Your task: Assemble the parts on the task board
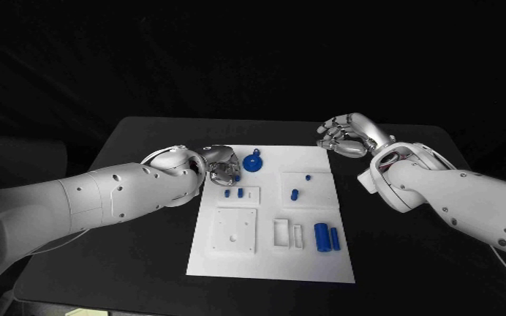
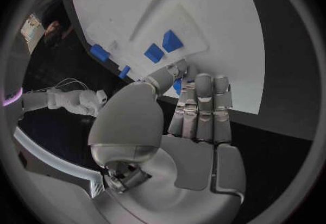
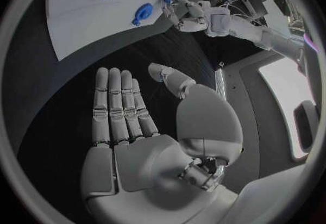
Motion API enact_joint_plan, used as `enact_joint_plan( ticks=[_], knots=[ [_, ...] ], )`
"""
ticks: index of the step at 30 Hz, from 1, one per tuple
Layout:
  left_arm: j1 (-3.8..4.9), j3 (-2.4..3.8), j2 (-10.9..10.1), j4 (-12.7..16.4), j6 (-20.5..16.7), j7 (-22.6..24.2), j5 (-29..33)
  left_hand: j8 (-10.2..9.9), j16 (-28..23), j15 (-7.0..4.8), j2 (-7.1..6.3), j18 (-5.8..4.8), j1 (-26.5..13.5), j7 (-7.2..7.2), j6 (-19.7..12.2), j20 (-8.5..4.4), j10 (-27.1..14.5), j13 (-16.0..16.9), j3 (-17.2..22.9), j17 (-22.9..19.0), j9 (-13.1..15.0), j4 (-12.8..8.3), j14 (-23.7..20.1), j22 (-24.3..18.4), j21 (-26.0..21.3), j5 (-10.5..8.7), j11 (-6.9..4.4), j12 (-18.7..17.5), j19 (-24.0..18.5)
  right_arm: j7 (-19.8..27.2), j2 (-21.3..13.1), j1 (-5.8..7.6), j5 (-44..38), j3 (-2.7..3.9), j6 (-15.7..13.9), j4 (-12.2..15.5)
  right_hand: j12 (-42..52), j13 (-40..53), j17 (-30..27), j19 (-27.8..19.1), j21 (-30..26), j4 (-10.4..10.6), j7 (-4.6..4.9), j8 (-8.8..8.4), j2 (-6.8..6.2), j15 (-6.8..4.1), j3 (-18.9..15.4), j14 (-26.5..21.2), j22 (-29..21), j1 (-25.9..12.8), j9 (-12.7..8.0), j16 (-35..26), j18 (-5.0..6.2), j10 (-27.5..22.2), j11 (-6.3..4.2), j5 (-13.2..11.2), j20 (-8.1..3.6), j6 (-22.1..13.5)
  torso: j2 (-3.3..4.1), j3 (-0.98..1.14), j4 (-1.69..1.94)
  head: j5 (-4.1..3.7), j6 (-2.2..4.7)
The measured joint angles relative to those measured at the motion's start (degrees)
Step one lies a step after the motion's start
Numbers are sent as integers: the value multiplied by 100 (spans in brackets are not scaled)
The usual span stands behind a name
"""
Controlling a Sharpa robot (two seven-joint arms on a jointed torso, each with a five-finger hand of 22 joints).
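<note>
dim, dark surround | board (image 1: 272,217) brightly lit | fisheye wrist views bend edges

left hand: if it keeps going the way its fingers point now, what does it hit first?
Probably the task board. In the left wrist view the left hand has its fingers extended toward the board's edge, fingertips already over or at it, with small blue parts beyond. Height above the board is unclear.

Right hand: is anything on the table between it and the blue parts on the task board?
Nothing visible does. The right hand hovers open beyond the task board's far right corner, over bare black table. The round blue part lies on the board between it and the left hand.
</note>
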Motion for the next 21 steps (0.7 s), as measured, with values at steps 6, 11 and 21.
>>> enact_joint_plan(
  ticks=[6,11,21],
  knots=[
    [-1,1,-1,23,-54,9,1,0,0,-11,-22,0,22,0,0,0,51,10,0,0,0,0,11,0,0,0,-10,28,0,0,3,0,0,0,0,-2,0,-1,0,0,0,0,0,0,0,0,0,0,0,0,-5,0,0,0,0,0,0,0,-1,0,0,1,1],
    [-2,2,-12,19,-83,10,2,0,20,-20,-22,0,22,0,0,0,51,13,0,0,0,0,21,-1,0,0,-10,27,0,0,1,0,0,0,0,-2,0,-1,0,0,-23,0,0,0,0,0,0,0,-1,0,-5,0,0,0,0,0,0,0,-2,0,-1,1,3],
    [-2,3,-28,-26,-104,-1,2,0,22,-41,-56,-1,57,0,0,0,72,19,-3,-8,-6,-29,1,-2,22,0,-31,28,0,0,-4,0,0,0,0,-4,0,-7,-5,0,-23,0,0,0,0,15,0,-16,-1,0,-5,0,0,0,0,0,0,0,-2,2,1,-6,9]
  ],
)
